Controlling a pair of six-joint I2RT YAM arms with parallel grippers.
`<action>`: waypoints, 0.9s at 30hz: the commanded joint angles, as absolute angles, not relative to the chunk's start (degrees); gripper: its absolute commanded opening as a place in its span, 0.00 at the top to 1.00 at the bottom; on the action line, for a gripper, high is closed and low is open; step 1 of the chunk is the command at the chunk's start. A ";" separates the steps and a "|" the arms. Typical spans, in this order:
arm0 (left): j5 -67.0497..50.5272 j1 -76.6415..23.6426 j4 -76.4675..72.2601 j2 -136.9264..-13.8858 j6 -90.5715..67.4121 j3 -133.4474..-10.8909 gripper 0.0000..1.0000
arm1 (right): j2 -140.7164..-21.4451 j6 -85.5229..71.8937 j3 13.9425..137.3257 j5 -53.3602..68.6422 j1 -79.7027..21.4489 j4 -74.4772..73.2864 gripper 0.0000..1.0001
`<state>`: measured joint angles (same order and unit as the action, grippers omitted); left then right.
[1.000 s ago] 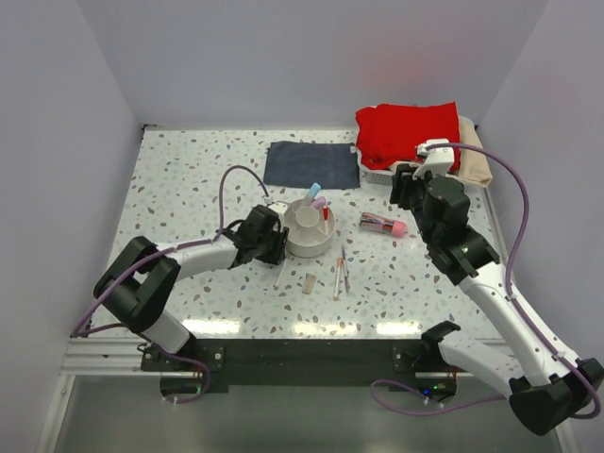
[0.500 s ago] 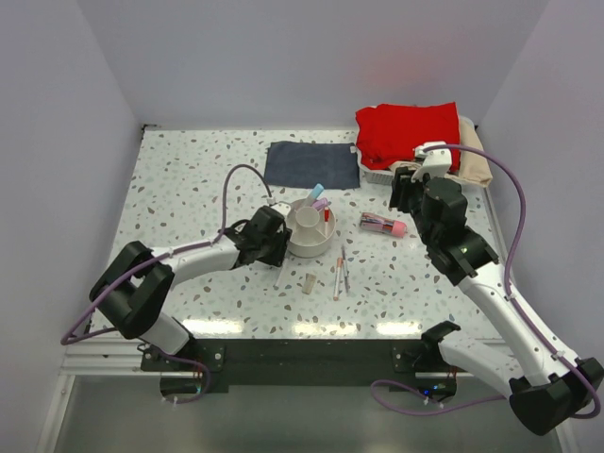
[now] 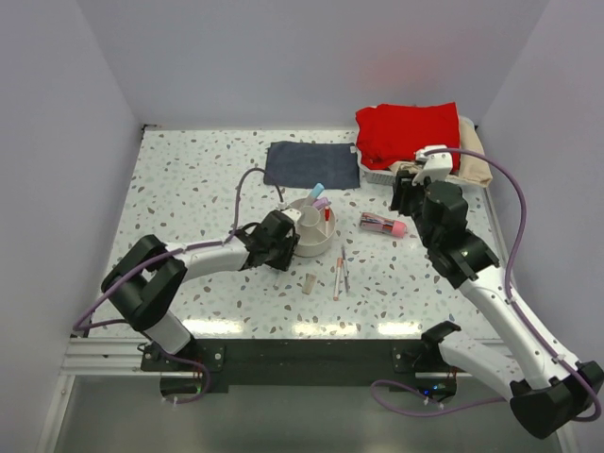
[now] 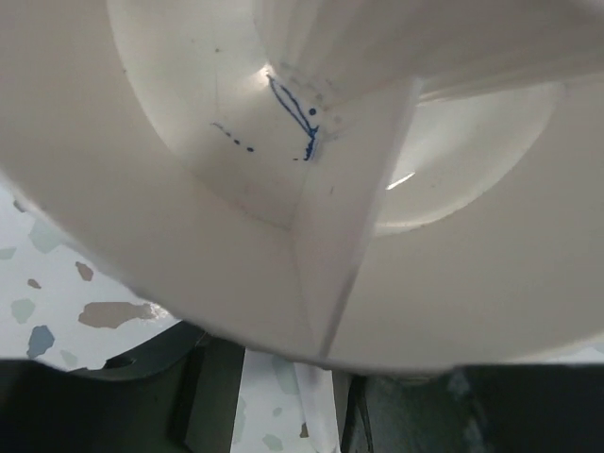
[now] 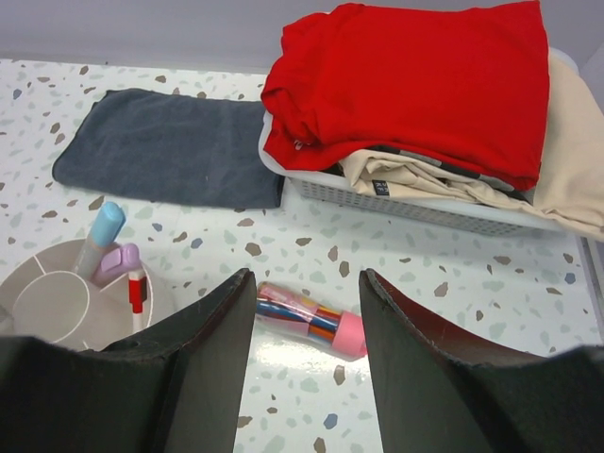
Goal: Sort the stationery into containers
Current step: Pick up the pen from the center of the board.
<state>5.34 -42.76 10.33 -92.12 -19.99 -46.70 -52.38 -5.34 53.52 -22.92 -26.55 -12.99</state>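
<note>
Pink-capped bundle (image 5: 307, 316): lies on counter (image 3: 189, 189) just R of bowl (image 3: 311, 250), under right gripper (image 5: 306, 276), whose jaws stand wide & empty. Judged light, stiff, smooth plastic, may roll. You take it mid-length, across the short axis. Left gripper (image 3: 279, 243) at bowl's L rim; can't tell its grip. Loose pens (image 3: 339, 274) & beige block (image 3: 310, 281) lie near bowl front. Basket (image 5: 425, 203) & dark cloth (image 5: 160, 146) behind, prob. not in the way.

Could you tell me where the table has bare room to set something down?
The widest bare patch of table lies left of the dark-blue cloth, out to the table's left edge. A smaller one lies right of the loose pens, in front of the pen bundle. It is crowded around the bowl, with the eraser block just in front.
</note>
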 commanded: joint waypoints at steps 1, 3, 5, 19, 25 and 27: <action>4.57 -44.12 7.47 -94.13 -18.64 -49.31 0.58 | -50.01 -5.62 52.65 -23.29 -26.10 -12.74 0.49; 4.92 -44.91 7.82 -94.83 -18.37 -49.48 0.60 | -49.57 -5.71 52.21 -23.29 -26.10 -12.92 0.49; 5.18 -45.78 8.26 -95.27 -17.41 -49.39 0.64 | -49.13 -5.71 51.94 -23.38 -26.10 -13.09 0.49; 0.62 -45.97 12.91 -87.64 -8.37 -46.14 1.00 | -52.11 -3.61 56.86 -21.97 -25.84 -16.17 0.51; -13.78 -42.54 24.16 -81.84 -5.47 -49.47 1.00 | -56.77 -0.71 62.31 -21.88 -25.75 -18.72 0.53; -15.99 -42.54 23.22 -77.11 -3.70 -50.18 1.00 | -58.00 -0.35 63.62 -21.88 -25.49 -18.46 0.55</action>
